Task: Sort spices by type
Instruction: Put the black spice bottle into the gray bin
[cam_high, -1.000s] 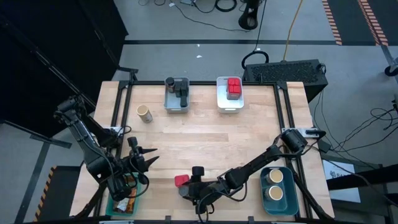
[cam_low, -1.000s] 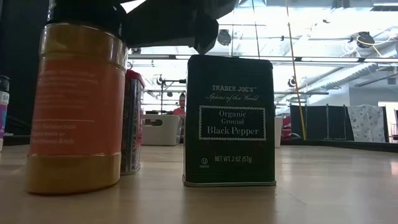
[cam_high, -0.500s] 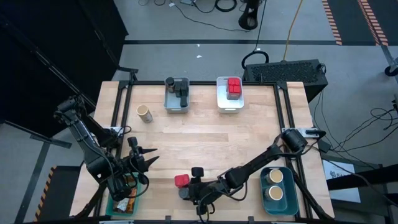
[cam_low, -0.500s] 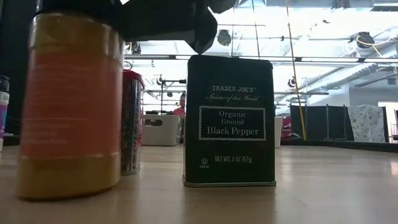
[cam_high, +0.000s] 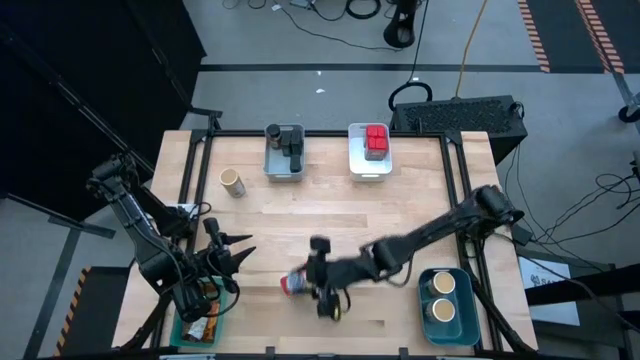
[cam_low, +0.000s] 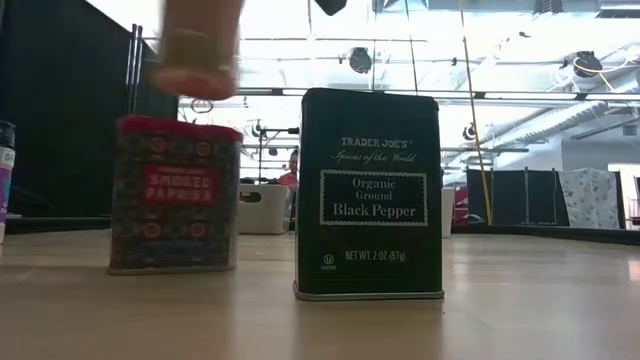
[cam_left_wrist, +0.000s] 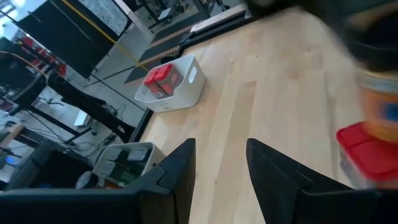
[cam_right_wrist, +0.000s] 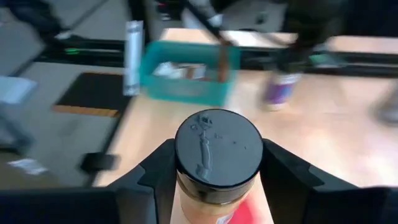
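So the right gripper has its two dark fingers clamped on either side of a round jar with a glossy black screw cap and a tan-orange body, gripping just under the cap, and the low view shows the jar's blurred bottom hanging in the air above the table's front-middle, over a red-lidded smoked paprika tin. Judging by looks, the jar is rigid plastic or glass, smooth and round, so it could twist or slide in a two-finger pinch; taking it high near the cap shoulder like this seems sensible since the cap rim gives the fingers a ledge. I'd guess it's moderately light, but if full of powder it'll swing a bit. The paprika tin and the dark boxy black pepper tin with its white-bordered label standing just beside it look stiff and flat-sided, so easy to pinch across the flats, though thin metal is slick. Up the back there's a grey plastic bin holding dark jars and a white plastic bin with red tins, plus a teal bin with two tan-topped jars at the right front. The left gripper hangs near the table's left front edge with its fingers apart, holding nothing.
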